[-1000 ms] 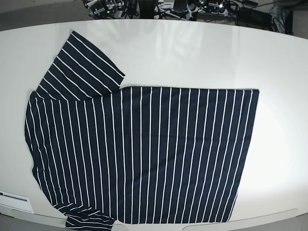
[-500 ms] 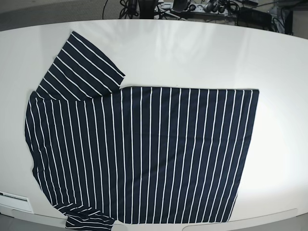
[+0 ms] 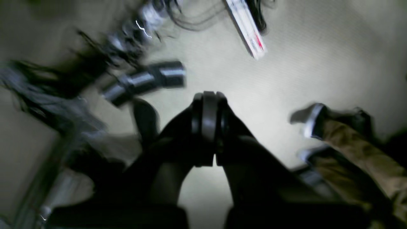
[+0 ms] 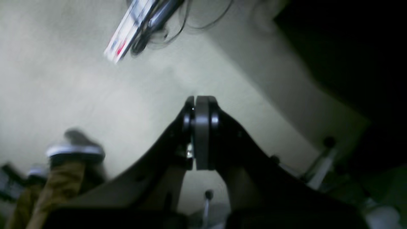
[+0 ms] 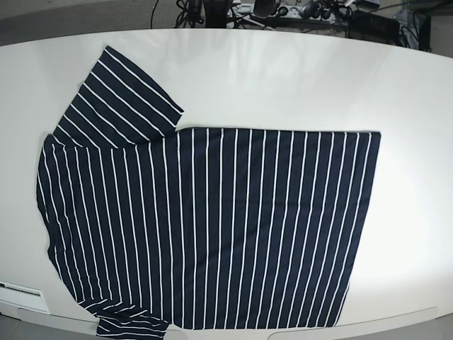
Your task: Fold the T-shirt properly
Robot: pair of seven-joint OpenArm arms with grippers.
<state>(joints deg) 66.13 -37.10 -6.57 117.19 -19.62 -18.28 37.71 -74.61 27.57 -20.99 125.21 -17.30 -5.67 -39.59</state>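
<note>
The T-shirt [image 5: 212,227], dark navy with thin white stripes, lies spread flat on the white table [image 5: 297,85] in the base view. Its collar end is at the left and its hem at the right. One sleeve [image 5: 117,95] reaches toward the far left; the other hangs at the near edge. Neither arm shows in the base view. In the left wrist view my left gripper [image 3: 208,133] is shut with nothing in it, over the floor. The right wrist view shows my right gripper [image 4: 200,133] shut and empty as well. No cloth appears in either wrist view.
Cables and a power strip [image 5: 283,10] lie behind the table's far edge. Both wrist views are blurred and look down at the floor, with a white power strip [image 3: 246,30], cables, and a person's shoes and trouser legs [image 3: 356,149].
The black equipment seen at the table's far edge one second ago has gone from the base view. The T-shirt has not moved.
</note>
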